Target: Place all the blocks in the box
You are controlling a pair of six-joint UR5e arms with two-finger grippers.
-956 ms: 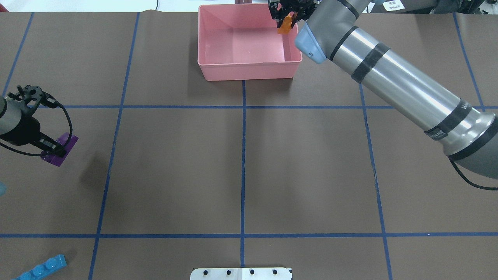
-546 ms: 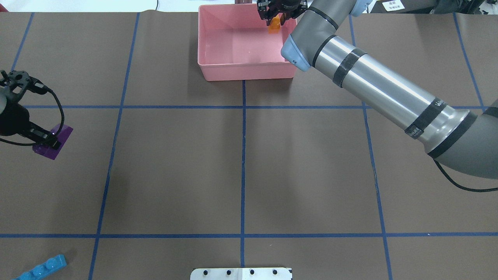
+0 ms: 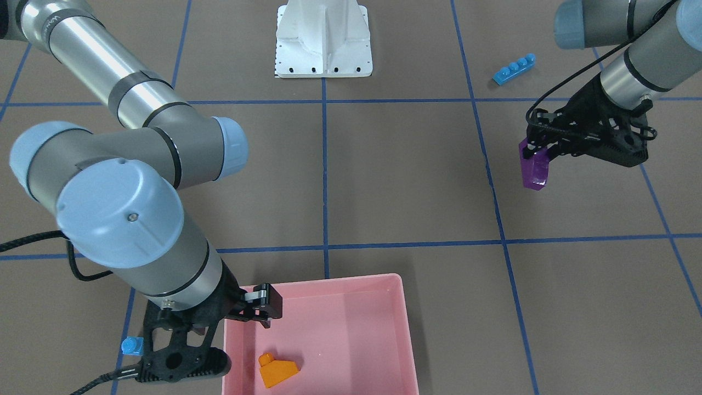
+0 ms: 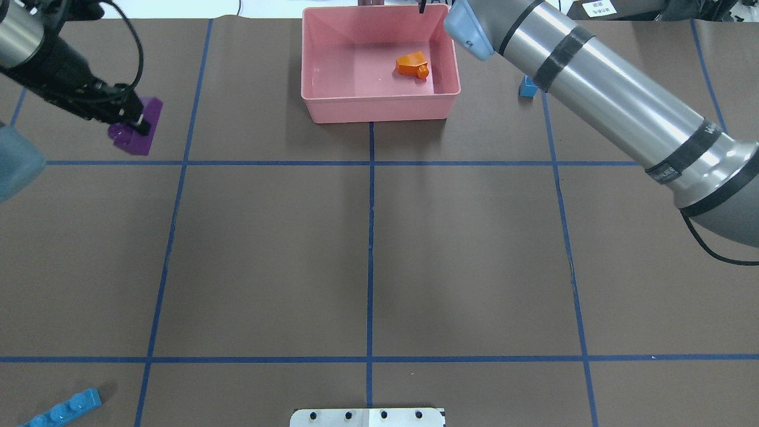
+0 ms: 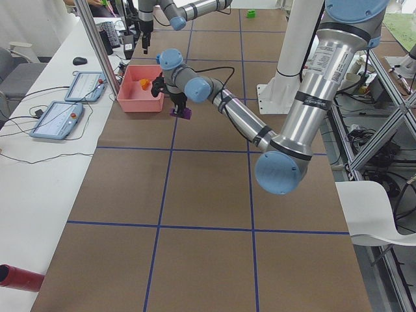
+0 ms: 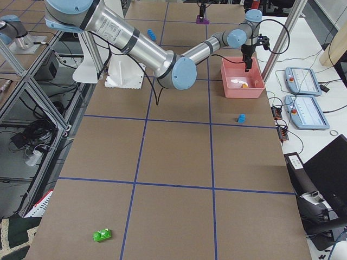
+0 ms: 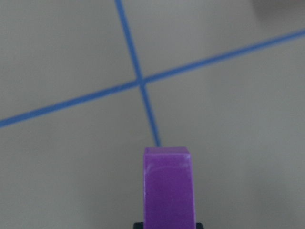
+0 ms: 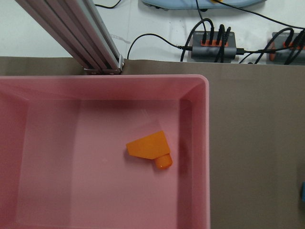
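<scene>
The pink box (image 4: 379, 110) stands at the table's far middle. The orange sloped block (image 4: 412, 64) lies loose inside it, as the front view (image 3: 278, 370) and the right wrist view (image 8: 150, 147) also show. My right gripper (image 3: 264, 311) hangs open and empty above the box (image 3: 356, 334). My left gripper (image 4: 131, 115) is shut on the purple block (image 4: 135, 129) and holds it above the table at the far left, well left of the box; the block shows at the bottom middle of the left wrist view (image 7: 169, 186). The small blue block (image 4: 526, 89) sits right of the box. The long blue block (image 4: 59, 408) lies near left. The green block (image 6: 101, 234) lies far out on my right.
The white robot base (image 3: 323, 44) stands at the near middle edge. Blue tape lines (image 4: 370, 237) divide the brown table cover. Tablets and cables (image 8: 224, 38) lie on the white bench beyond the box.
The right gripper opened and the orange block dropped into the box, then the gripper drew back. The left arm carried the purple block toward the far side and rightward.
</scene>
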